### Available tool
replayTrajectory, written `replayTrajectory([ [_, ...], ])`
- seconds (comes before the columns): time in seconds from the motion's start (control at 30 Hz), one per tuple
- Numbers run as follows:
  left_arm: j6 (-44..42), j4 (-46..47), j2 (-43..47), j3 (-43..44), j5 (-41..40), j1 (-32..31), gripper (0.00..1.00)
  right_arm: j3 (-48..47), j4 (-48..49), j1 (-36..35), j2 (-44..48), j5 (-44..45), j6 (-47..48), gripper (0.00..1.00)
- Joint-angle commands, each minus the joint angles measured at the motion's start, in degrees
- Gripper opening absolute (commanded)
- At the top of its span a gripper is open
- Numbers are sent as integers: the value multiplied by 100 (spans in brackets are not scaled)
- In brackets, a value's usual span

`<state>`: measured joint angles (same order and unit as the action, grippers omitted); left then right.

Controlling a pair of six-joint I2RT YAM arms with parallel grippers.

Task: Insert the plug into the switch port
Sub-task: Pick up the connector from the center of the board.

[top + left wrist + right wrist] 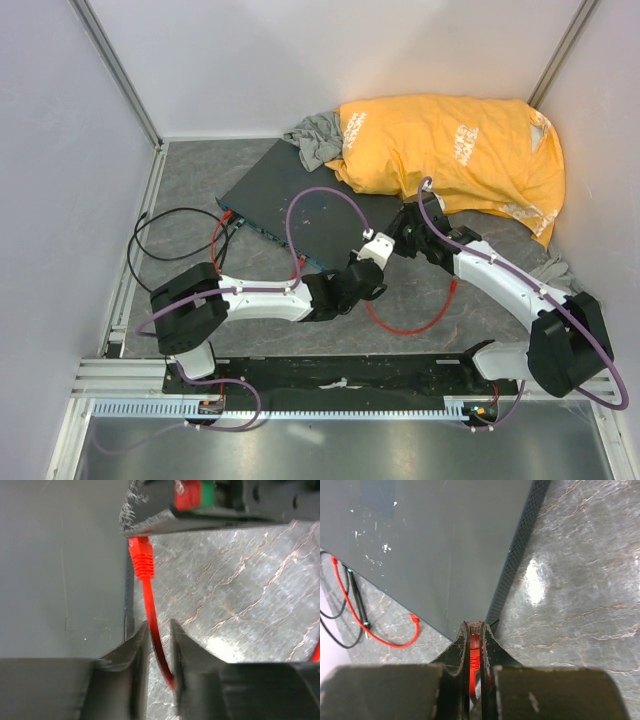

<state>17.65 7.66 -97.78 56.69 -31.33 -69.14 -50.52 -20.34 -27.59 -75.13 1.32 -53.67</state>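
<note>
Right hand (476, 626) pressed together on plug (475, 647), holding it at near corner of switch box (435, 545), by perforated side edge; not in a port. Left hand (159, 627) straddles red cable (151, 610) behind plug; fingers close, can't tell if gripping. Cable slack loops on bench (580, 580). Ports sit along blue-green front edge (262, 233).

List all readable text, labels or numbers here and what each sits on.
None legible.
White print on the crumpled orange fabric shirt: too small and blurred to read.
Flat dark grey rectangular box: no markings visible.
Thin red cable: no print visible.
</note>
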Motion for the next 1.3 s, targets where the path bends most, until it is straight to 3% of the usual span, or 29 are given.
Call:
replayTrajectory([
  [0.0, 134, 60, 153, 203, -242, -29, 4, 7, 451, -27, 200, -316, 23, 10],
  [0.13, 150, 174, 618, -87, -84, 137, 2, 7, 961, -27, 289, -720, 330, 29],
  [0.3, 634, 867, 1918, -1211, 821, 691, 2, 68, 2172, 8, 543, -1247, 682, 48],
  [0.33, 748, 938, 2138, -1369, 917, 866, 2, 104, 2401, 17, 578, -1440, 656, 56],
  [0.43, 871, 1167, 2859, -1879, 1111, 1121, 2, 332, 3437, 35, 588, -1861, 481, 68],
  [0.63, 1451, 1720, 3914, -2706, 1446, 1474, 2, 1009, 6451, 35, -35, -2742, -441, 77],
  [0.67, 1495, 1721, 3968, -2785, 1507, 1491, 1, 1061, 7090, 9, -289, -2943, -730, 77],
  [0.77, 1636, 1765, 4117, -2865, 1551, 1509, 2, 1071, 7806, -88, -668, -3146, -952, 78],
  [0.97, 1794, 1862, 4161, -2935, 1595, 1544, 1, 1097, 8063, -281, -941, -3288, -1049, 74],
  [1.1, 1900, 1941, 4074, -2935, 1665, 1553, 1, 1159, 8221, -317, -986, -3323, -1084, 53],
  [1.27, 1953, 2029, 4038, -2909, 1771, 1553, 2, 1202, 8256, -361, -1065, -3349, -1049, 40],
])
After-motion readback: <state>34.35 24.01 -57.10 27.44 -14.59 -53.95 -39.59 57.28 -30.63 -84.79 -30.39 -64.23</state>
